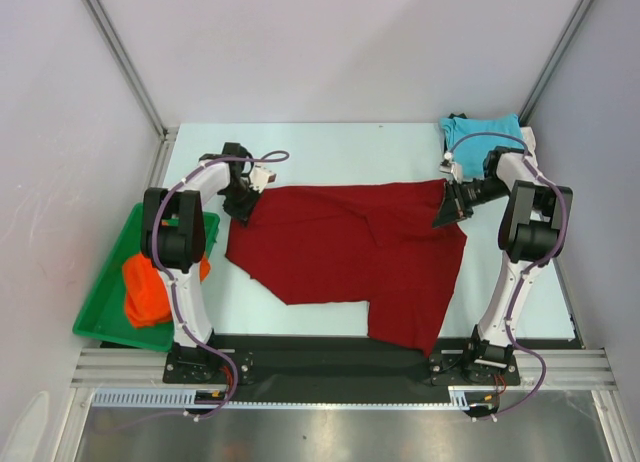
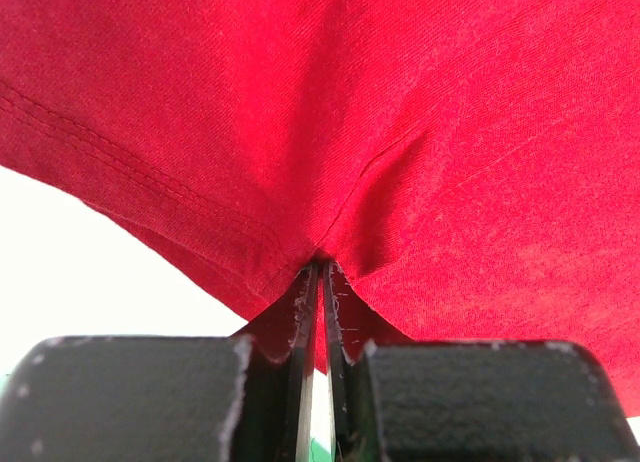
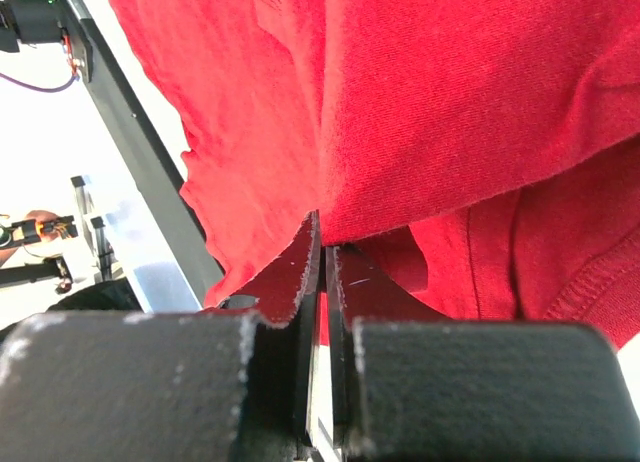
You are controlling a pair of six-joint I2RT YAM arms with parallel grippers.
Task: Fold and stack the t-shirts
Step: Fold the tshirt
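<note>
Closest to the arm bases, the dark red t-shirt (image 1: 350,252) is lying spread over the middle of the desk (image 1: 330,147), with one lobe trailing toward 6 o'clock on the right side. Out at 9 o'clock, the orange t-shirt (image 1: 145,287) is sitting bunched in the green tray (image 1: 100,327), well apart from the red one.

Farther in, both arms are gripping the red cloth's far edge. The left pincer (image 1: 245,204) is clamping the far left corner, and its wrist view shows the jaws of the left pincer (image 2: 322,267) pressed together on a pinch of red fabric beside a stitched hem. The right pincer (image 1: 450,204) is biting the far right corner, and the right pincer (image 3: 322,237) likewise shows only a sliver of cloth between its jaws.

The held edge is running 9 to 3 between them, and the body of the shirt is lying toward 4 o'clock from the left grip and 8 o'clock from the right. Neither arm is nearer, so a fold toward 6 o'clock would likely need both to travel together.

Farthest away, at 1 o'clock, the turquoise t-shirt (image 1: 480,132) is resting on the desk's far right corner.
</note>
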